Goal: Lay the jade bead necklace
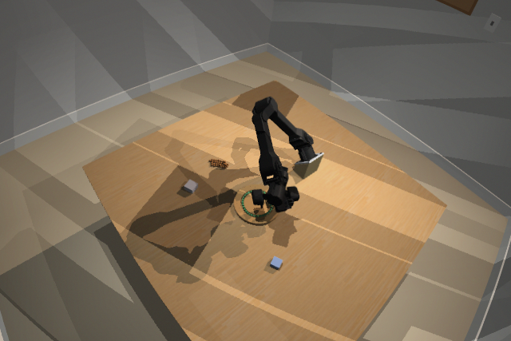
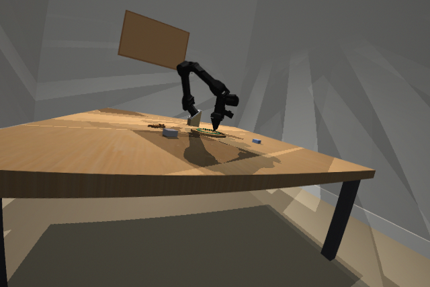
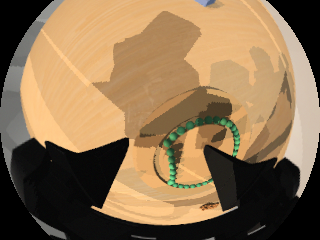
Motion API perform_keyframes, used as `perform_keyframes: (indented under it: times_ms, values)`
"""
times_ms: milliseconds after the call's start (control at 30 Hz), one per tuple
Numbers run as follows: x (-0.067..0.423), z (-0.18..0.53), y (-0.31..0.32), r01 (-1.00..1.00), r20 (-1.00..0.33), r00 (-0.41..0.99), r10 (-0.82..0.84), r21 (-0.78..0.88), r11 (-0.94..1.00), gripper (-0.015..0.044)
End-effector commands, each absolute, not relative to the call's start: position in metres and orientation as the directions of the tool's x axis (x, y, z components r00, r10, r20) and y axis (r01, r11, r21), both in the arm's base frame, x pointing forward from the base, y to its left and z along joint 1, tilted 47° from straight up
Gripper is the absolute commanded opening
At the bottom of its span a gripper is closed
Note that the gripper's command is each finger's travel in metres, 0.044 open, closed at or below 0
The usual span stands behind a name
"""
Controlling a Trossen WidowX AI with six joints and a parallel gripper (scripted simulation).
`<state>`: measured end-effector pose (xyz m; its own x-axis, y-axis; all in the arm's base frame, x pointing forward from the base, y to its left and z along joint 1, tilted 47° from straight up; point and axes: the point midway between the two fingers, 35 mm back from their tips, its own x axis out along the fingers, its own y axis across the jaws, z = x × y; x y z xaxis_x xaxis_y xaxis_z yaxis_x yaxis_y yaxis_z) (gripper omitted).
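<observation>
The jade bead necklace [image 1: 244, 201] [image 2: 202, 130] [image 3: 200, 122] lies as a green ring on the round wooden bead board [image 1: 252, 220] [image 2: 219, 134] [image 3: 195, 155], but its left part in the wrist view lies out of the groove. My gripper [image 1: 264, 205] [image 2: 214, 127] [image 3: 168, 146] points straight down just above the board. It is open, with that left part of the ring between the fingers. In the wrist view the right finger hides part of the ring.
A brown bead strand [image 1: 218, 163] [image 2: 156, 125] lies left of the arm. A grey block [image 1: 190, 185] [image 2: 170, 132] sits left of the board and a blue block [image 1: 275, 262] [image 2: 256, 140] in front of it. The arm's base [image 1: 308, 165] stands behind the board.
</observation>
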<state>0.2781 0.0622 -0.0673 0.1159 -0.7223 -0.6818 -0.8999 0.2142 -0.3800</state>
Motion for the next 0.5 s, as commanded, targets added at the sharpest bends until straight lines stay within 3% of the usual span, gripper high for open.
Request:
perform_keyframes:
  times_ms: [0,233,400,467]
  values:
    - [0.279,-0.067,0.063,-0.897,-0.685,0.115,-0.72,-0.382,0.221,0.044]
    - [0.274,-0.038,0.077,-0.99,-0.686,0.114,-0.719,-0.137,-0.027,0.0256]
    - [0.274,-0.037,0.078,-0.991,-0.686,0.114,-0.719,-0.128,-0.035,0.0125]
    - [0.274,-0.037,0.078,-0.991,-0.686,0.114,-0.719,-0.128,-0.035,0.012]
